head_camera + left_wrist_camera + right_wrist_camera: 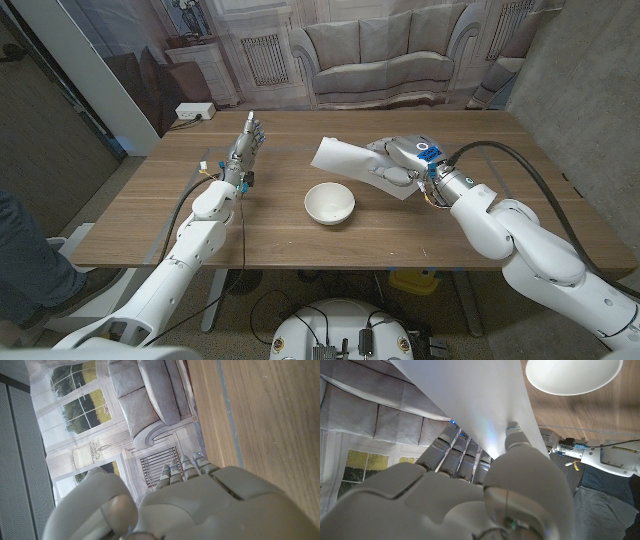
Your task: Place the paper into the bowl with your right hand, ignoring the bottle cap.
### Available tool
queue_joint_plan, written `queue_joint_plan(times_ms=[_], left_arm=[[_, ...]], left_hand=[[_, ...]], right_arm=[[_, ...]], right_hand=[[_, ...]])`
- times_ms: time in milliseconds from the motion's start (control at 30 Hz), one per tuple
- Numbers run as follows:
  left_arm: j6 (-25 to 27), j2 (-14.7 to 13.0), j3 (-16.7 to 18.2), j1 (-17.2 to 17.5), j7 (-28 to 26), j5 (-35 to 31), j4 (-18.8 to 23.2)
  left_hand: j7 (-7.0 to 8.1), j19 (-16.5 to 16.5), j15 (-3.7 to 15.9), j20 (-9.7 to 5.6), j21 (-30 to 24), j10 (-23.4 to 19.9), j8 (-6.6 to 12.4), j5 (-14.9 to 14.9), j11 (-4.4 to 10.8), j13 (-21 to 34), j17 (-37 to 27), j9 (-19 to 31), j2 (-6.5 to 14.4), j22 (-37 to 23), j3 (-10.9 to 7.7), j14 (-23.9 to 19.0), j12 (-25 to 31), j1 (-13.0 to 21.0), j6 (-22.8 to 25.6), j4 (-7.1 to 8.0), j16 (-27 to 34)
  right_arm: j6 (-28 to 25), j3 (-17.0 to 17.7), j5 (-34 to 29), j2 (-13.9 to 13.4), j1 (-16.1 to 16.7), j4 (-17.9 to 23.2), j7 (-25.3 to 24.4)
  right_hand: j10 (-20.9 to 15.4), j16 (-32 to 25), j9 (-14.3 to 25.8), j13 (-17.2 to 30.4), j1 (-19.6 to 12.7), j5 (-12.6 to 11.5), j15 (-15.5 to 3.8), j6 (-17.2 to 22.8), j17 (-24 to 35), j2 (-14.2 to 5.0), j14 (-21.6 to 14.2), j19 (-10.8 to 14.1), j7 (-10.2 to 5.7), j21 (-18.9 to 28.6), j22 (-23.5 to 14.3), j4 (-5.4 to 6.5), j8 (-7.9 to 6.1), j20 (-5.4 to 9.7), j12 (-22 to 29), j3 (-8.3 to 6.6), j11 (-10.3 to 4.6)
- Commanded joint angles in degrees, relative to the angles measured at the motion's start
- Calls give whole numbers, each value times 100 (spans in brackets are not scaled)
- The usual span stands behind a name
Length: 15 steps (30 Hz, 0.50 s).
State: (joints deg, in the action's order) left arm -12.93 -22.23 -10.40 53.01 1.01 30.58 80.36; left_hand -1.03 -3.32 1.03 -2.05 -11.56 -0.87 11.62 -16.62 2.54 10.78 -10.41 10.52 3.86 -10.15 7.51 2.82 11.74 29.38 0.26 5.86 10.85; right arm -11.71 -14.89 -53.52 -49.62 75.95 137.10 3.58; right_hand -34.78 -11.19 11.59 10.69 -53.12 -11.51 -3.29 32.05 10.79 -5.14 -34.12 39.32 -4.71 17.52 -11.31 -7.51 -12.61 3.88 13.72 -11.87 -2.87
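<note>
Wooden table (pixel 150 225) carried a white bowl (pixel 329 203) mid-surface; right hand (pixel 400 160) gripped the paper (pixel 345 157) beside it, left hand (pixel 246 140) stood open-fingered, empty.

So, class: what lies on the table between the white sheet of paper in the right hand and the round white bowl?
Nothing: in the head view, bare wood separates the white sheet of paper and round white bowl.

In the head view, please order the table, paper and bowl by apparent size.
1. table
2. paper, held in the right hand, which covers part of it
3. bowl, clearly smaller than the paper
</note>
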Motion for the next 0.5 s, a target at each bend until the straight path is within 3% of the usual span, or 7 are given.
queue_joint_plan(times_ms=[33,500], left_arm=[[62,-17,17,34,-26,-51,108],[37,-28,2,81,-18,-33,151]], left_hand=[[-10,-59,-10,-144,8,22,-24,-30,27,12,-12,32,16,-18,42,32,-11,-4,30,-16,-10],[-7,-61,-16,-143,9,16,-24,-30,30,12,-12,32,23,-18,57,33,-9,1,28,-16,-10]], right_arm=[[207,55,-18,18,34,53,51],[420,-52,-136,93,4,47,69]], right_hand=[[-46,0,13,13,-9,-19,-697,43,27,-21,14,-8,-11,-16,-11,21,23,591,-17,0,-8],[-60,4,14,14,-3,-20,-697,47,27,-22,26,-6,-12,-20,-11,26,32,586,-27,7,-16]])
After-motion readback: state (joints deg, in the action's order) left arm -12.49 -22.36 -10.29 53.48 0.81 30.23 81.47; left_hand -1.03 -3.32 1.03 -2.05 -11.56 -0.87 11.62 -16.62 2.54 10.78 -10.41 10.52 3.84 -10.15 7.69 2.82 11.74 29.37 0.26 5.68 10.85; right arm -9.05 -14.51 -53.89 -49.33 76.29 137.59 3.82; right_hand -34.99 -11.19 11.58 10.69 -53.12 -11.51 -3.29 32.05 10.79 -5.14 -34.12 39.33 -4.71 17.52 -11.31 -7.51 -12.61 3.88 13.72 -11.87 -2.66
